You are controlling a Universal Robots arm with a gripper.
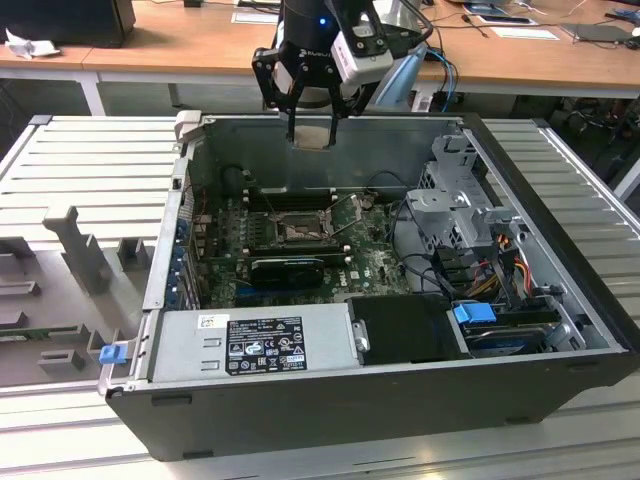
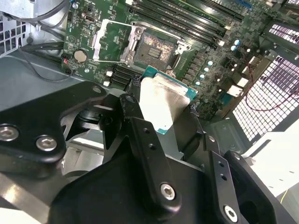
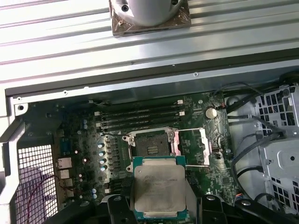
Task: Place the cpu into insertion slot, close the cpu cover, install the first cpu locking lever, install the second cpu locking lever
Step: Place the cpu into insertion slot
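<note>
My gripper (image 1: 312,128) hangs above the rear wall of the open computer case (image 1: 330,400) and is shut on the cpu (image 1: 313,138), a flat square chip with a dull silver top and a teal edge. Both wrist views show the cpu (image 2: 161,100) (image 3: 159,186) clamped by its sides between the black fingers (image 2: 135,116), well above the green motherboard (image 1: 375,262). Below lies the insertion slot (image 1: 298,232) (image 2: 153,48) (image 3: 152,144), open and bare. The cpu cover (image 2: 110,41) (image 3: 196,147) is flipped open beside the slot.
Black memory slots (image 3: 140,116) run along one side of the slot, and a long black card (image 1: 288,268) lies on the other. A power supply (image 1: 255,345) fills the case front. A drive cage (image 1: 460,215) and cables (image 1: 490,270) stand at the exterior view's right.
</note>
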